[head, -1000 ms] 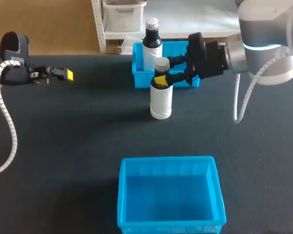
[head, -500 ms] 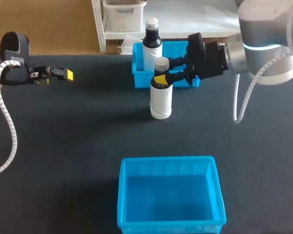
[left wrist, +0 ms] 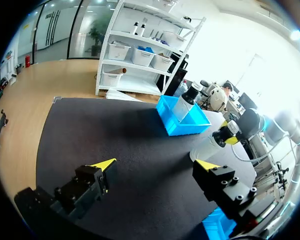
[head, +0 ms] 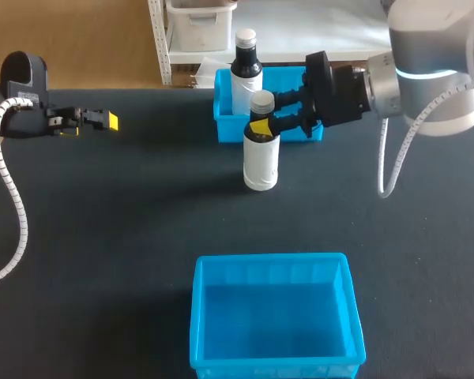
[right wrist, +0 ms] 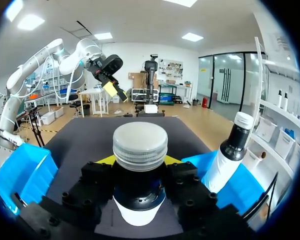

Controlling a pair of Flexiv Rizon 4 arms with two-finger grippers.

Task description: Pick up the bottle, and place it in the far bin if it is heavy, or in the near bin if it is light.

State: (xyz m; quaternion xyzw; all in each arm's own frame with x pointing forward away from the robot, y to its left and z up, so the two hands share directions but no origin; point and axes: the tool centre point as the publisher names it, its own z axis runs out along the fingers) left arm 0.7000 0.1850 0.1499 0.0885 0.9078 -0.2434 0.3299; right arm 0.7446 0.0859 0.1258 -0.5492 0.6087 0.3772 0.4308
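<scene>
A white bottle (head: 261,154) with a dark neck and a grey cap stands upright in the middle of the table, just in front of the far bin (head: 229,125). My right gripper (head: 262,125) comes in from the right and is shut on its neck. In the right wrist view the fingers press both sides of the neck below the cap (right wrist: 140,145). The near bin (head: 272,260) sits empty at the table's front. My left gripper (head: 95,120) hovers open at the far left with nothing in it; its fingers (left wrist: 102,167) stand wide apart.
A second bottle (head: 246,71), dark-necked with a white label, stands in the left end of the far bin, close behind the held bottle. Bare black tabletop lies between the two bins and out to the left.
The right gripper's fingers have narrowed onto the bottle's neck. The bottle has barely shifted, perhaps a touch upward. The left arm has not moved.
</scene>
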